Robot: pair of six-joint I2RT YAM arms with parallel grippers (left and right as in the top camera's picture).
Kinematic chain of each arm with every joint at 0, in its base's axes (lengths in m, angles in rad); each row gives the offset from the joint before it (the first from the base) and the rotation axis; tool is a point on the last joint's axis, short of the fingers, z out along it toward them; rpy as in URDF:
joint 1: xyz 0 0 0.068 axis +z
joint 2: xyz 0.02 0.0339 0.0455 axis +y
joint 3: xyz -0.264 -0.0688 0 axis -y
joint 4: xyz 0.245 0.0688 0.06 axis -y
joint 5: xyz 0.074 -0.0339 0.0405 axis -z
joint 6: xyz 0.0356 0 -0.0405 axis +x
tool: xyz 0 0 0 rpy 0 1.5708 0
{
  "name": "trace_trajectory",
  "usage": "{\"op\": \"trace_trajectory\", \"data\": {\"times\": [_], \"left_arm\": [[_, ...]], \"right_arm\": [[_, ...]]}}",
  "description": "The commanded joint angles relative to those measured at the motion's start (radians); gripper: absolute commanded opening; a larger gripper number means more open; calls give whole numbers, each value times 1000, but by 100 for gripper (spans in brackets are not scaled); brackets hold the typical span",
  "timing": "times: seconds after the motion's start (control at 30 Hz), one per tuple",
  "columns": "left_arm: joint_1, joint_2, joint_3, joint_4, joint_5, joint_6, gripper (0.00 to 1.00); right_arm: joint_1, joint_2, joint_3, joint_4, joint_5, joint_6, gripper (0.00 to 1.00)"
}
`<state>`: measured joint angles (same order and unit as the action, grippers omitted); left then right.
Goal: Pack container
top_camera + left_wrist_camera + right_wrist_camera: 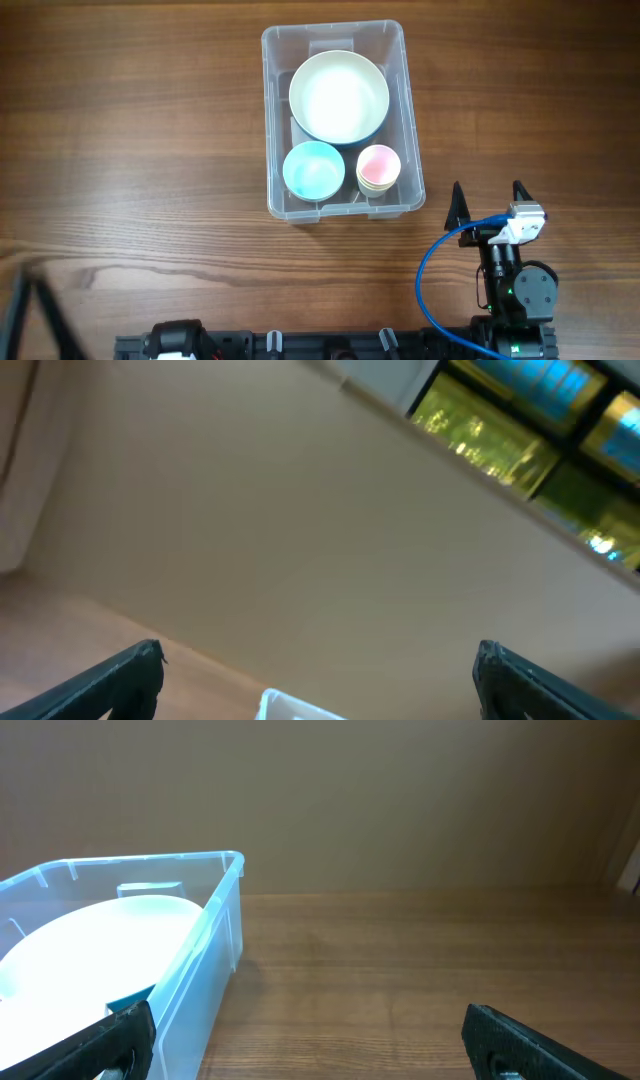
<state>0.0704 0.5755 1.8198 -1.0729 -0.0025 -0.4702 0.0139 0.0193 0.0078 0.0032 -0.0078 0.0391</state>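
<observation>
The container point(334, 27), on the desk point(120, 150), is filled with bowls point(339, 96) and a cup point(378, 168). The right gripper point(488, 190), beside its near-right corner, and left gripper point(318, 652) are spread, empty; the rim should be avoided.

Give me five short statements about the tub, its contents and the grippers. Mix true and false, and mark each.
1. The container holds a white bowl, a blue bowl and a pink cup. True.
2. The right gripper grips the pink cup. False: it is open and empty, over the table outside the container.
3. The white bowl is the largest dish in the container. True.
4. The blue bowl sits on the table outside the container. False: it is inside, beside the pink cup.
5. The left gripper is shut. False: its fingers stand wide apart with nothing between them.
</observation>
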Motion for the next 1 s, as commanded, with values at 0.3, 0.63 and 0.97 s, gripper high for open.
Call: {"op": "trace_trajectory", "data": {"times": [0.3, 0.63, 0.97], "left_arm": [[-3, -262, -26, -437, -24, -10, 100], [-2, -413, -157, -497, -64, -8, 100], [-2, -569, -409, -435, -63, -10, 100]], "right_arm": [[-4, -9, -3, 2, -17, -11, 100], [-4, -9, -3, 2, -17, -11, 100], [-4, -9, -3, 2, -17, -11, 100]]}}
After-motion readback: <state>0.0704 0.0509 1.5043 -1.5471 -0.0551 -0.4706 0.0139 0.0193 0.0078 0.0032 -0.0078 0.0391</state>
